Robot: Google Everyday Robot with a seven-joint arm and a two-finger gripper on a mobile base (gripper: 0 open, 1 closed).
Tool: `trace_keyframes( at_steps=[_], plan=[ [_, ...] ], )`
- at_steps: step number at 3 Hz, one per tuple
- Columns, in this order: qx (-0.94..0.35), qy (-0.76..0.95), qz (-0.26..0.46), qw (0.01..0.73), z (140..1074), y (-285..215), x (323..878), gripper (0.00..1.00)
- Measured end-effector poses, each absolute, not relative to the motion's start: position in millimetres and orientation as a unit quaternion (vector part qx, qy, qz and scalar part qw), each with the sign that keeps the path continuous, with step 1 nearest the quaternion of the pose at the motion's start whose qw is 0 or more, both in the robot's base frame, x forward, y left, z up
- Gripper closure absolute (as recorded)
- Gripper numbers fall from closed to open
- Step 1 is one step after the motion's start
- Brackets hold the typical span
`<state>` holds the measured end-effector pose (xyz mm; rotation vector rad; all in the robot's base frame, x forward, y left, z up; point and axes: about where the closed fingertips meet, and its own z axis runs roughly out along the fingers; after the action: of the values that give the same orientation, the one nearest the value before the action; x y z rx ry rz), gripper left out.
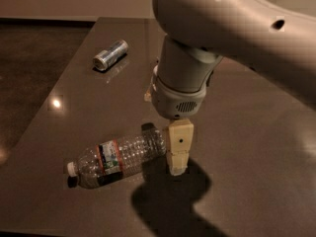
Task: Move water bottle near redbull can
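Note:
The water bottle point(118, 157) lies on its side on the dark table point(256, 147), at the lower left, with its white cap pointing left and its base pointing right. The redbull can point(110, 55) lies on its side at the far left of the table, well apart from the bottle. My gripper point(177, 164) hangs from the big grey wrist point(181, 90). It is low over the table, right at the bottle's base end, and I cannot tell whether it touches the bottle.
The arm point(237, 28) fills the upper right and hides the table behind it. A small pale edge of something point(147, 96) shows beside the wrist. The table's left edge point(47, 107) drops to a dark floor.

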<state>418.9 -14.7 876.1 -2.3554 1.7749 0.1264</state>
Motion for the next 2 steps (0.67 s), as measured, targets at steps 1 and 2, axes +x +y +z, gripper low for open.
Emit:
trace_keyframes(
  at_steps=[1, 2],
  plan=[
    [-0.796, 0.597, 0.045, 0.088, 863, -2, 413, 0.00],
    [-0.793, 0.601, 0.039, 0.093, 858, 10, 408, 0.15]
  ],
)
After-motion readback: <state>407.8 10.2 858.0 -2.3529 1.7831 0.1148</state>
